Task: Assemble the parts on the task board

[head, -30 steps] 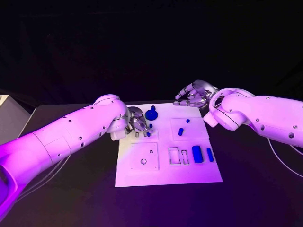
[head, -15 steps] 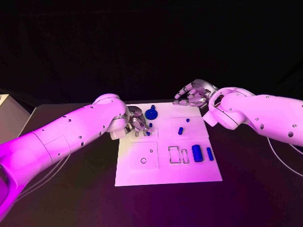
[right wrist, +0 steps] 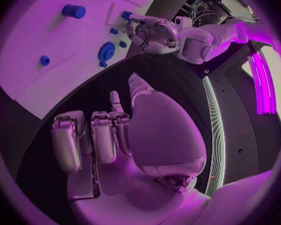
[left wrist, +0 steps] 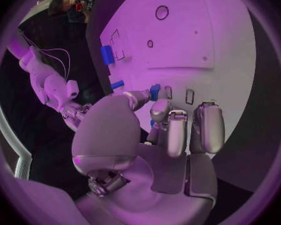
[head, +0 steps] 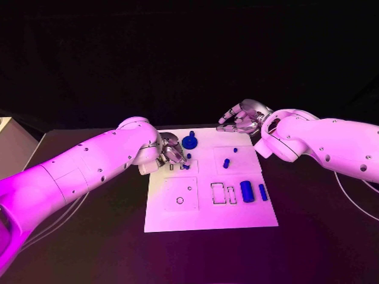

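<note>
1. Silver fingers first: our left hand [head: 169,155] sits low over the left part of the task board [head: 208,220], and in the left wrist view we see it pinching a small blue peg [left wrist: 154,91] between thumb and a finger, right above two narrow slots.
2. We judge the step in hand to be seating that peg. To do it well, we'd line the peg up square with its slot, come straight down, and let go only once it stands on its own.
3. Moving right, the round blue knob [head: 189,142] stands near the board's far edge, just beside our left hand.
4. Next comes a short blue peg [head: 226,164] on the board's middle, with a tiny blue stub [head: 235,150] beyond it.
5. Further right, a fat blue cylinder [head: 247,192] and a slim blue bar [head: 263,193] lie side by side near the board's right edge.
6. Count: at least seven blue parts that we can see, one board, two hands.
7. Far right, our right hand [head: 243,117] hovers past the board's far corner, fingers loosely curled, holding nothing.
</note>
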Tool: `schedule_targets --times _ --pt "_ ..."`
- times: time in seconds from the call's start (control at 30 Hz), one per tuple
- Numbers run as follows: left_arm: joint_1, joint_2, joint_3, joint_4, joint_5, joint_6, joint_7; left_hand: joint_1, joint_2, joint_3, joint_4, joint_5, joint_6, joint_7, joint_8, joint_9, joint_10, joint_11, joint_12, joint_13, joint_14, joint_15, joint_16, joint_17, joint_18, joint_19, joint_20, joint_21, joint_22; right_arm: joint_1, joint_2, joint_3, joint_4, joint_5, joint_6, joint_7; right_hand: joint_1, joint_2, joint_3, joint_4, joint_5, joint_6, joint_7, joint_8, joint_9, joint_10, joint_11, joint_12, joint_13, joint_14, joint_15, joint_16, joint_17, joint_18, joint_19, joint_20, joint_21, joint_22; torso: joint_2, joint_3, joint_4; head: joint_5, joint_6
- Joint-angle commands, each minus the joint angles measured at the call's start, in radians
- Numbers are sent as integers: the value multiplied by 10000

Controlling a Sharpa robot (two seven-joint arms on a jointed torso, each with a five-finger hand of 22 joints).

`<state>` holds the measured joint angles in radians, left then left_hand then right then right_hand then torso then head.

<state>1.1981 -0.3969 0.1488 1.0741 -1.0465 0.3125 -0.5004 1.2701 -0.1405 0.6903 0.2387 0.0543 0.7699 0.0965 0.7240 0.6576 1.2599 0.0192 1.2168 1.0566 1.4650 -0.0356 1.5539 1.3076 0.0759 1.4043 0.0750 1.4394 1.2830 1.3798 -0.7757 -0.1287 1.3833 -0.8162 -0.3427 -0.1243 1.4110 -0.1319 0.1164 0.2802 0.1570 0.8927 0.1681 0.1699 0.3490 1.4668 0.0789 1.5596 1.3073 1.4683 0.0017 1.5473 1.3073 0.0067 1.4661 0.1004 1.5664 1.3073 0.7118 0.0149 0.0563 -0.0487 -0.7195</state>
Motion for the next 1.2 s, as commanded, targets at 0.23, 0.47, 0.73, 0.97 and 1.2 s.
schedule_targets --times 0.23,0.47,0.73,0.97,1.2 --pt "-13 -243 4 275 1080 -647 49 -755 -263 2126 -1880 1334 91 -51 279 1386 290 -58 47 128 1033 -92 126 2571 -149 12 -79 71 87 -20 -17 3 -16 -113 161 29 -54 -23 13 57 55 -70 0 57 9 866 56 -20 2489 871 33 -57 2010 -67 1046 24 44 2634 -24 19 14 -19 45" --pt "-71 -708 5 749 1501 -1492 113 -1311 -551 2213 -2240 3056 448 -201 361 1651 562 -202 111 269 1058 -224 169 2632 -165 88 -202 114 175 -32 -77 -1 -18 -117 143 28 -62 -28 18 50 66 -77 -2 66 11 864 53 -22 2486 870 30 -60 2006 -67 1046 22 44 2634 -14 26 18 -65 79" --pt "-245 -1247 7 1481 1249 -2387 156 -1508 -706 2206 -2409 3781 672 -289 374 1767 626 -288 0 179 1058 -302 169 2632 -174 132 -278 136 228 -48 -174 -6 -5 -135 123 21 -62 -28 18 50 66 -77 -2 66 11 864 53 -22 2486 870 30 -60 2006 -67 1046 22 44 2634 -6 11 18 -58 41" --pt "-327 -1329 -15 1628 833 -2842 131 -1534 -722 2219 -2432 3917 725 -309 377 1796 657 -307 -21 170 1058 -322 169 2632 -181 155 -297 152 261 -53 -208 -9 4 -258 76 24 -72 -34 16 52 69 -85 -1 66 11 859 54 -25 2482 869 29 -62 2003 -67 1046 21 44 2634 -17 11 25 -11 0" --pt "-341 -1308 -273 1563 578 -2971 109 -1548 -726 2224 -2435 3969 747 -318 378 1808 675 -315 -23 173 1058 -329 169 2632 -184 165 -304 158 275 -56 -203 -10 13 -252 58 29 -72 -34 16 52 69 -85 -1 66 11 859 54 -25 2482 869 29 -62 2003 -67 1046 21 44 2634 -13 7 17 20 -4"
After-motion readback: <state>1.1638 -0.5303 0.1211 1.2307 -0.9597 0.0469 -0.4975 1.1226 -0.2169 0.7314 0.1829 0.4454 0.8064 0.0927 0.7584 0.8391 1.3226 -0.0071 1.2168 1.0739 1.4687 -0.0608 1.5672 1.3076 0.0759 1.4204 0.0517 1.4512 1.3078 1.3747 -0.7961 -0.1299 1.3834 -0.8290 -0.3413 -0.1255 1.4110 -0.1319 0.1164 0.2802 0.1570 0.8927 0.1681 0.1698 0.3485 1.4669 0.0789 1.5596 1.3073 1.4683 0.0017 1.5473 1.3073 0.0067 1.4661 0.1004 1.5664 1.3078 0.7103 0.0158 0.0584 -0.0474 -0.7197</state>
